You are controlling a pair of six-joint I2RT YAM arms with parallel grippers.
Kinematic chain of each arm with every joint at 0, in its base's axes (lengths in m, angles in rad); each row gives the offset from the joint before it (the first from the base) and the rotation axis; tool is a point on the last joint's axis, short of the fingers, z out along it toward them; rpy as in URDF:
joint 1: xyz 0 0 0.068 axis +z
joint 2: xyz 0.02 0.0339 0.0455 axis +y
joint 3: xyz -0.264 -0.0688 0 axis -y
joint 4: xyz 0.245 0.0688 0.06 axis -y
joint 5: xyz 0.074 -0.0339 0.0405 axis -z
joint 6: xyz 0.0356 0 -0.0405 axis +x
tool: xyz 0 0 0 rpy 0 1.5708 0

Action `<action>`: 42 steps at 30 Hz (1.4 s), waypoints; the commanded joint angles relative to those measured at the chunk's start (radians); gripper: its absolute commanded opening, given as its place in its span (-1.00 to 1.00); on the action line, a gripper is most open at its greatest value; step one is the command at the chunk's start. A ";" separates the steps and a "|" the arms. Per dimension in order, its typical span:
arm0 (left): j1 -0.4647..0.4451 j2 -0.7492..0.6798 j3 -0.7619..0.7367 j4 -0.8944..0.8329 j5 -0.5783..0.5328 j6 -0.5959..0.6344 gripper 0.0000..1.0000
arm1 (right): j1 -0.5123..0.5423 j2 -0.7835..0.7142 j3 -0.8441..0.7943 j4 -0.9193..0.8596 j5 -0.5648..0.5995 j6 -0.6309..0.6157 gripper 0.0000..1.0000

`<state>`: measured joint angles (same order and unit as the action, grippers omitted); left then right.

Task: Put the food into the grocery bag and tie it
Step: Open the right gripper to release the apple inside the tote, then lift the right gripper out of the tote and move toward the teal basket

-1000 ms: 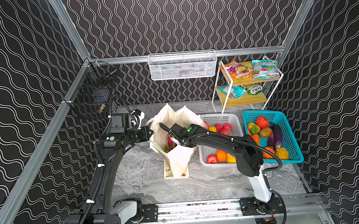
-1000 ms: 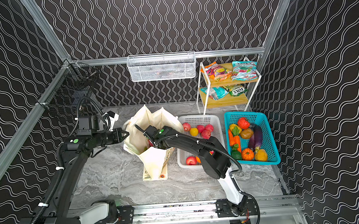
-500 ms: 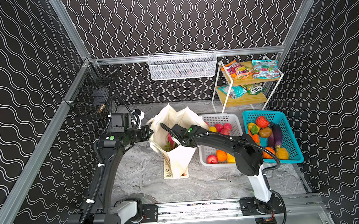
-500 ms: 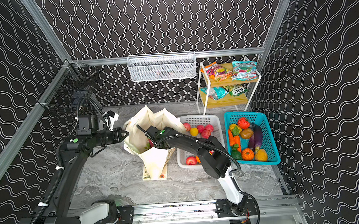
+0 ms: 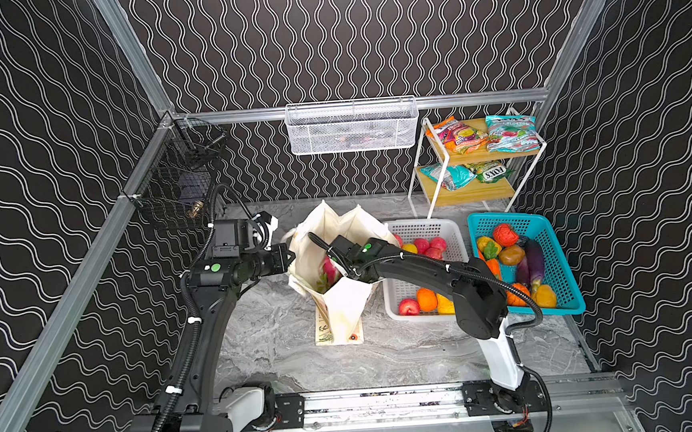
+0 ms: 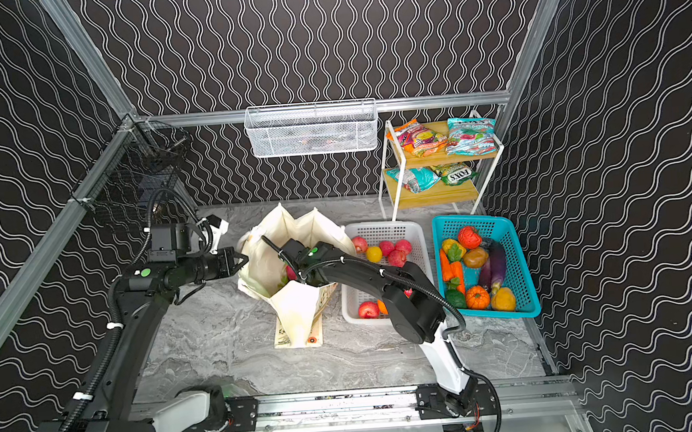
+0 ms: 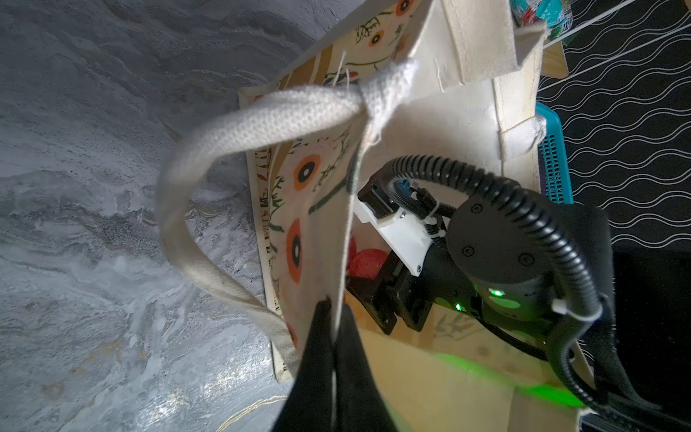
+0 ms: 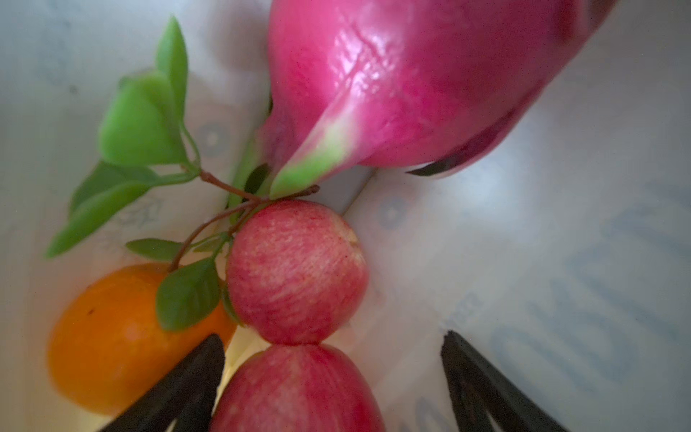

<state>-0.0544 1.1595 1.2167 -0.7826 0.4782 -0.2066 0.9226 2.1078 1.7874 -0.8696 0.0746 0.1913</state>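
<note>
Right claw now wider apart over apple inside grocery bag

Grey marble tabletop: canvas tote, white basket, teal basket, shelf rack

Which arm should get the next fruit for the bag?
Probably the right one. The right gripper is open inside the grocery bag, holding nothing, and the fruit in the white basket lies on that arm's side. The left gripper is shut on the bag's rim, holding it open.
</note>
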 commanded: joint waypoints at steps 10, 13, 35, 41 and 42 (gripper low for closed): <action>0.001 -0.004 -0.015 0.020 0.005 0.012 -1.00 | 0.001 -0.018 0.081 -0.052 0.025 -0.001 0.98; 0.001 -0.005 -0.018 0.025 0.005 0.010 -1.00 | 0.001 -0.029 0.107 -0.062 0.028 -0.004 0.98; 0.001 0.007 -0.018 0.028 -0.007 0.011 -1.00 | 0.001 -0.174 0.247 -0.081 0.143 -0.006 0.93; 0.001 0.015 0.000 0.010 -0.014 0.015 -1.00 | -0.003 -0.296 0.239 -0.029 0.276 -0.015 0.97; 0.001 0.011 -0.002 0.009 -0.018 0.015 -1.00 | -0.006 -0.317 0.236 -0.023 0.302 -0.016 0.97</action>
<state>-0.0540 1.1744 1.2064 -0.7609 0.4698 -0.2062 0.9215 1.8297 2.0228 -0.9333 0.2798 0.1879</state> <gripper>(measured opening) 0.054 0.986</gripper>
